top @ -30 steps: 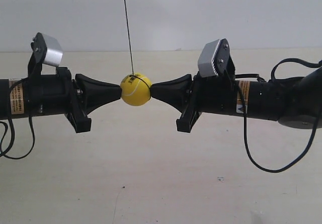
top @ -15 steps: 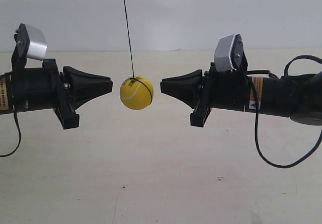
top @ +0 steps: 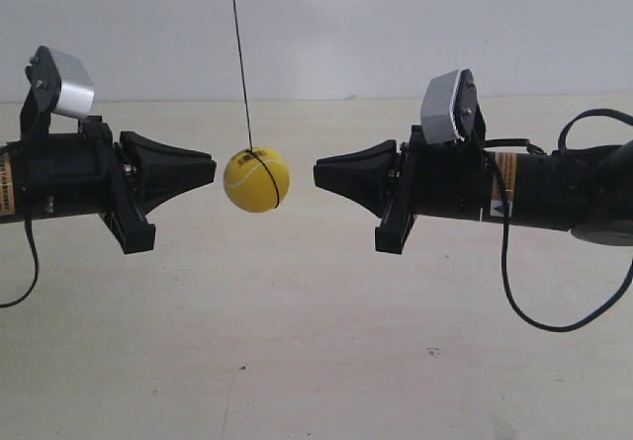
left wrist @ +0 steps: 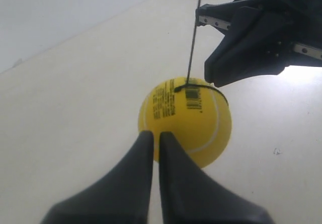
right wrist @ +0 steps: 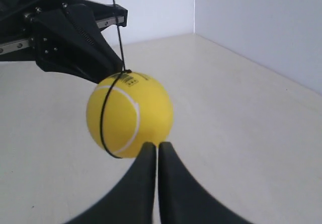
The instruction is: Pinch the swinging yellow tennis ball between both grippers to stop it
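Above pale bench [top: 316,361], waiting by loose yellow tennis ball [top: 256,180], left gripper [left wrist: 156,136] and right gripper [right wrist: 157,146] fingers [left wrist: 128,178] pressed together; next, squeeze in evenly.

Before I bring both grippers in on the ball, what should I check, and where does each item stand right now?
1. Ball level with both gripper tips: ok.
2. Ball centred in the gap: not ok. It hangs nearer the gripper at the exterior view's left and touches neither.
3. Left gripper shut to a wedge: ok.
4. Right gripper shut to a wedge: ok.
5. String clear of both grippers: ok.
6. Ball at rest: cannot tell from a single moment.
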Controlling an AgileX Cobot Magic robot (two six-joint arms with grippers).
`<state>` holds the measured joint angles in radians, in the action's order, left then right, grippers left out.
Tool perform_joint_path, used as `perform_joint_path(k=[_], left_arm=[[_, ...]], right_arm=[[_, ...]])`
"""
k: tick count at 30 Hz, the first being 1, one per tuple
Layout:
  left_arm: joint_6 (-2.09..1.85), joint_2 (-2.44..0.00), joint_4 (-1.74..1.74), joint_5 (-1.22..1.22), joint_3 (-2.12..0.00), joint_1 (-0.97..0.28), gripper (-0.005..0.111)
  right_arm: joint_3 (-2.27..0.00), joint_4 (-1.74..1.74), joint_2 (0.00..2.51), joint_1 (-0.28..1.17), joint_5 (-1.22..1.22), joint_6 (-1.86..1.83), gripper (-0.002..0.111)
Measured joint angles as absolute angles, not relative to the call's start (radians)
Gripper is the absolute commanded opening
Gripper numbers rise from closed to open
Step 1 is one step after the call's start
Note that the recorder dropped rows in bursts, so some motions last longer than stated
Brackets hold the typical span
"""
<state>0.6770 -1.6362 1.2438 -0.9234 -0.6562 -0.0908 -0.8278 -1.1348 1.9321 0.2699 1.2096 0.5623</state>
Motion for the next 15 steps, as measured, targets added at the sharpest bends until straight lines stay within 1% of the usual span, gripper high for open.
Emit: perform_joint_path(k=[15], left_arm=[[0.699, -1.636, 1.244, -0.890, -0.656, -0.091, 0.005]], right_arm=[[-0.828, -1.144, 1.932, 0.270, 1.206, 0.562, 0.000]])
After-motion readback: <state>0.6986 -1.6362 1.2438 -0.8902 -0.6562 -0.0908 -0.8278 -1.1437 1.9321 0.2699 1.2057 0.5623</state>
